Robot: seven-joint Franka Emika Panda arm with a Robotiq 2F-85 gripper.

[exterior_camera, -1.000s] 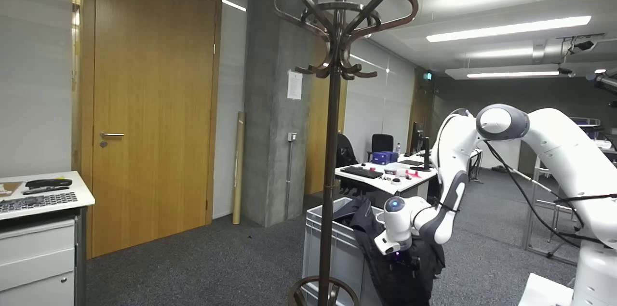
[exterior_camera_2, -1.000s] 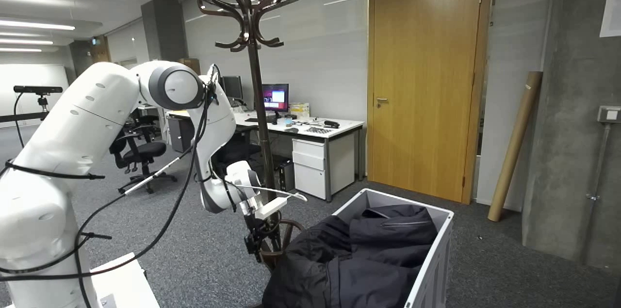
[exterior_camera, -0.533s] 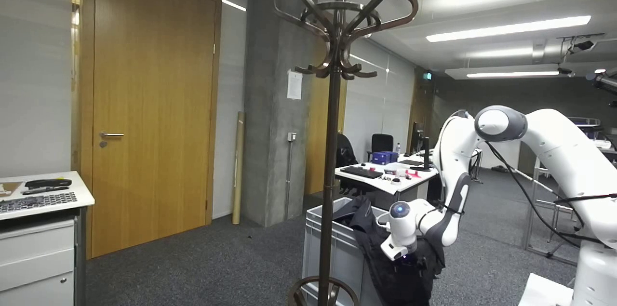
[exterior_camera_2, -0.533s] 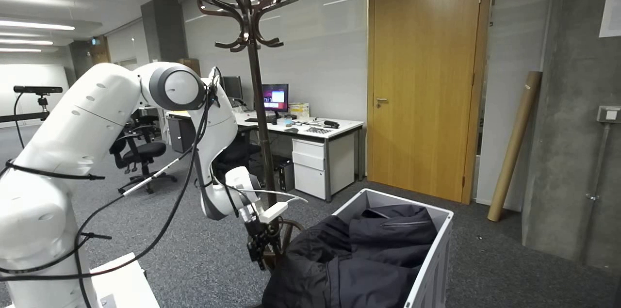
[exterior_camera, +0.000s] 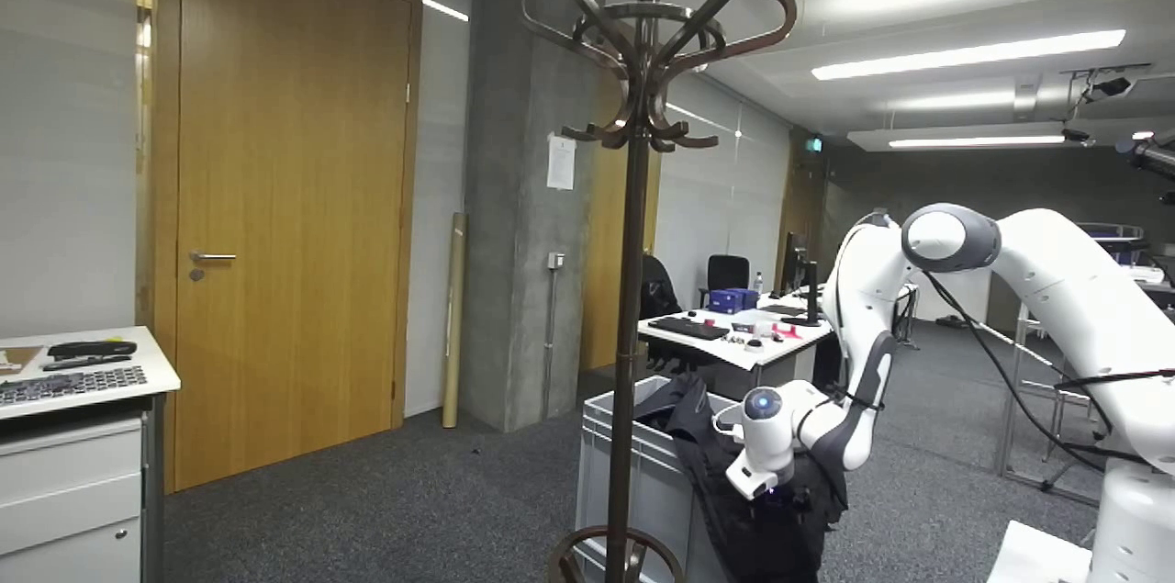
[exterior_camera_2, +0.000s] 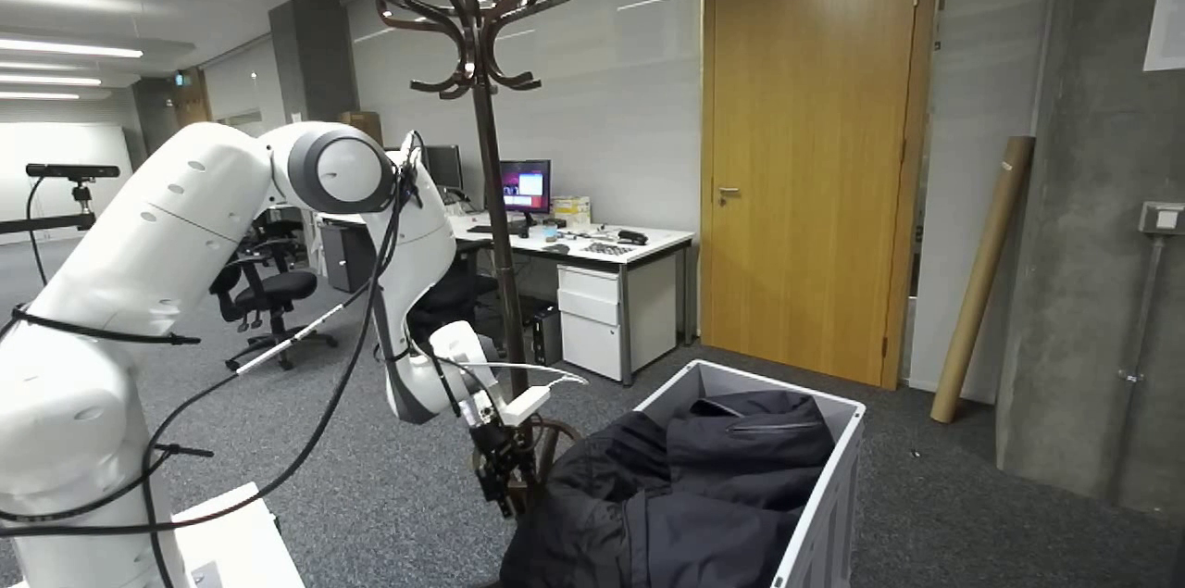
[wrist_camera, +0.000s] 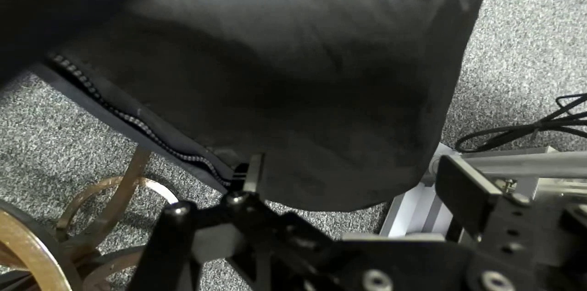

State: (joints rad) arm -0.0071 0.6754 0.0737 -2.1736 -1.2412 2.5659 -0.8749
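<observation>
Near the coat stand (exterior_camera: 633, 243), the end effector (wrist_camera: 352, 158), jaws apart, faces dark clothing (wrist_camera: 321, 80) overhanging a gray crate (exterior_camera_2: 835, 514).

I count 1 dark-brown bentwood coat stand (exterior_camera: 633, 262), 1 grey rectangular plastic crate (exterior_camera: 663, 491), 1 tall brown cardboard tube (exterior_camera_2: 982, 282) & min. 1 black zip-up fabric jacket (wrist_camera: 321, 117). On me: 1 black metal gripper (wrist_camera: 351, 171) w/ 2 flat fingers (wrist_camera: 463, 197).
</observation>
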